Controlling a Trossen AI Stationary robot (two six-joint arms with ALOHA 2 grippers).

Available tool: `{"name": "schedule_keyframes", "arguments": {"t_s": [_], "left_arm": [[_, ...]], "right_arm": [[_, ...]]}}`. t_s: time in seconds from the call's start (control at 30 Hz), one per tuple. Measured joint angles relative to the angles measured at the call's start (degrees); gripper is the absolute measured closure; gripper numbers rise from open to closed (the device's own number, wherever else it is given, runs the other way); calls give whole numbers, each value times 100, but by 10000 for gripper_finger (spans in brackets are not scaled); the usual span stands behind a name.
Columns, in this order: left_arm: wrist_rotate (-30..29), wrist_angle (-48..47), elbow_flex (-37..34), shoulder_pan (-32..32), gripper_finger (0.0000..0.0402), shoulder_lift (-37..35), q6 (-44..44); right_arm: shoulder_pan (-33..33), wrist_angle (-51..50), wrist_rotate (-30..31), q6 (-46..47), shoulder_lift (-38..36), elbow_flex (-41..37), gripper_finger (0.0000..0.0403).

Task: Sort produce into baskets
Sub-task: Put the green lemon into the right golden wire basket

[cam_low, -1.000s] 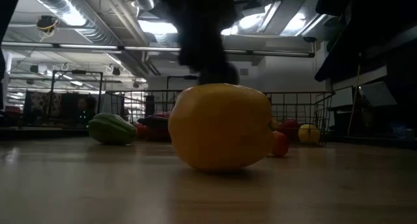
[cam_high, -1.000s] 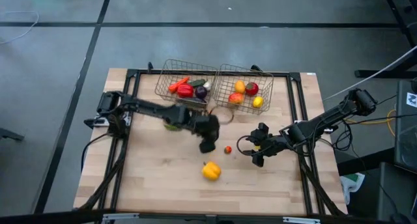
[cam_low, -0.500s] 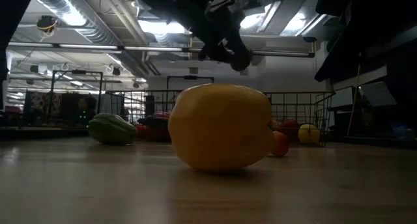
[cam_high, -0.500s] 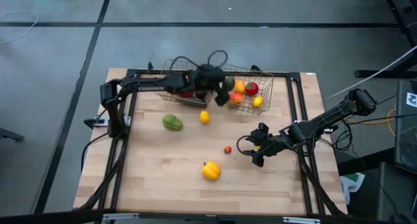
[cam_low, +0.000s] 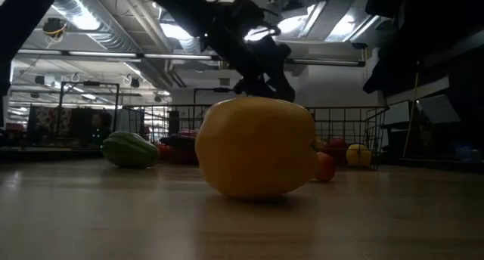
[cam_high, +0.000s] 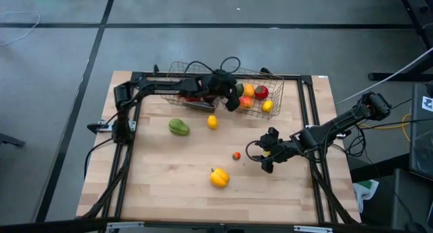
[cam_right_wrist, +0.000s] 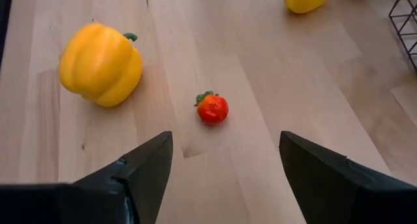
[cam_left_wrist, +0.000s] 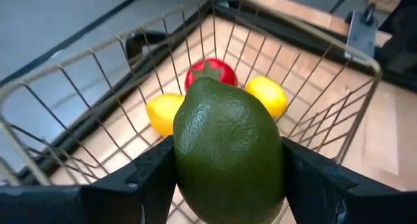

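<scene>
My left gripper [cam_high: 231, 99] reaches along the table's far edge and hangs above the right basket [cam_high: 274, 75], shut on a dark green avocado [cam_left_wrist: 228, 152]. Below it in that basket [cam_left_wrist: 98, 51] lie a red tomato [cam_left_wrist: 210, 71], a yellow lemon, an orange-yellow fruit and a red-orange fruit. The left basket [cam_high: 169, 74] holds a carrot, a red pepper and an eggplant. On the table rest a green pepper [cam_high: 178, 127], a lemon [cam_high: 212, 122], a small red tomato [cam_high: 236, 155] and a yellow pepper [cam_high: 218, 177]. My right gripper [cam_right_wrist: 225, 178] stands open, right of the small tomato [cam_right_wrist: 212, 108]. My left gripper pinches the avocado between its two fingers, one on each of its opposite sides [cam_left_wrist: 186, 160]. The fingers slant downward, coming from the table's left. The avocado is lifted clear, above the right basket's inside.
The yellow pepper [cam_low: 257, 147] stands close before the low camera and hides much of the table behind it. Black frame rails [cam_high: 308, 104] run along the table's sides. Bare wood lies at the near left.
My left gripper has carried the avocado from the table's middle toward the far edge, rising and turning, and now hangs above the right basket. Its move uncovered the lemon and the green pepper on the table. My right arm has kept still.
</scene>
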Motion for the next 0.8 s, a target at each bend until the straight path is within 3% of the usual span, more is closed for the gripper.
{"name": "schedule_keyframes", "arguments": {"t_s": [0.3,0.57,0.8], "left_arm": [[0,115,-4,-35,162,404,23],[-2,91,-4,-28,123,439,306],[-4,116,-4,-24,123,439,313]], "right_arm": [[0,61,7,0,0,0,123],[0,70,13,0,0,0,123],[0,74,15,0,0,0,123]]}}
